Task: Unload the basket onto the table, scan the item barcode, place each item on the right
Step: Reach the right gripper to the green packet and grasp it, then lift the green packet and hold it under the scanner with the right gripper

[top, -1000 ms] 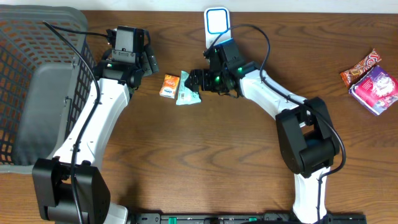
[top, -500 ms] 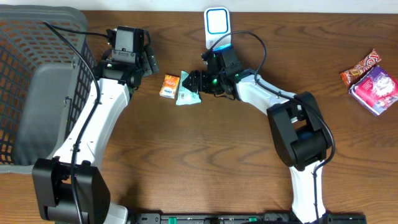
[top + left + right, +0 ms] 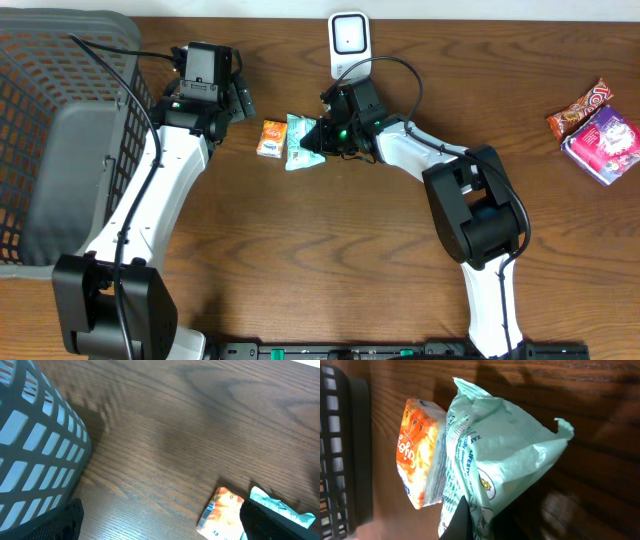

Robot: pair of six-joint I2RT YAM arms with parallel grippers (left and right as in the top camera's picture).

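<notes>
A crinkled mint-green packet (image 3: 505, 455) with dark print is pinched by the right jaws. The left jaws are spread wide.

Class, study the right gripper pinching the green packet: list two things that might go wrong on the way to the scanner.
1. The right gripper holds the green packet only by its crinkled edge; it may slip free or hang with its barcode turned from the scanner.
2. The orange packet lies against it and may be dragged along.
</notes>
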